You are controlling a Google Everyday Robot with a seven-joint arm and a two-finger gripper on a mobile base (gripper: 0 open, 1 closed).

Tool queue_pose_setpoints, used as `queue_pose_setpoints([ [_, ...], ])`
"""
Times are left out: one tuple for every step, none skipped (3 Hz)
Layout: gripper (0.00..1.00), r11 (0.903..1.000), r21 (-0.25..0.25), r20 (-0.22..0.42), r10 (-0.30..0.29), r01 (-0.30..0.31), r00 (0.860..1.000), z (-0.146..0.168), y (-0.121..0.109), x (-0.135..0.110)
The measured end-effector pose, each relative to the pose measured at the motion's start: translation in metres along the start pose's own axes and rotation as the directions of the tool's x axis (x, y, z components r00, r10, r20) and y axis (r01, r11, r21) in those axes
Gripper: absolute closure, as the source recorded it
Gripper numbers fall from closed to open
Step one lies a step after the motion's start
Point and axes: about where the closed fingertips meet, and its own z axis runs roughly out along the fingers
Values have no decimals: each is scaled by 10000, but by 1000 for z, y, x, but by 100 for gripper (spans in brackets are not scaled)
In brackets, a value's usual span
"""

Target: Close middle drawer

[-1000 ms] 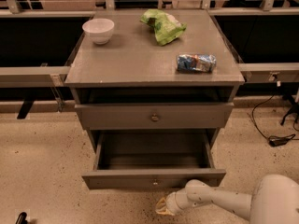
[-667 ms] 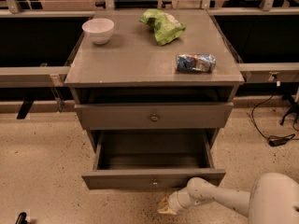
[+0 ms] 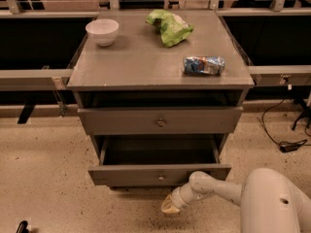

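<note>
The middle drawer (image 3: 159, 175) is pulled out of the grey cabinet, low down. Its narrow front panel has a small round knob at the centre, and its dark inside shows empty. Above it sits a taller closed drawer front (image 3: 160, 121) with a like knob. My gripper (image 3: 170, 207) is at the end of the white arm (image 3: 214, 188), just below and in front of the open drawer's front panel, right of its knob and close to the floor. I see nothing held in it.
On the cabinet top (image 3: 136, 62) stand a white bowl (image 3: 102, 31), a green bag (image 3: 168, 26) and a blue packet (image 3: 203, 65). Dark counters with grey rails run along both sides. Cables (image 3: 286, 142) lie on the speckled floor at the right.
The open drawer's front panel has slid a little back toward the cabinet. My gripper has moved slightly toward the cabinet with it and stays under the front panel.
</note>
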Motion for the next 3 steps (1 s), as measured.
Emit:
queue_pose_setpoints([
  [100, 9998, 165, 11, -88, 88, 10000, 2, -47, -9],
  [100, 9999, -65, -181, -134, 133, 9997, 9, -43, -12],
  [100, 9999, -128, -220, -41, 38, 9997, 11, -45, -10],
])
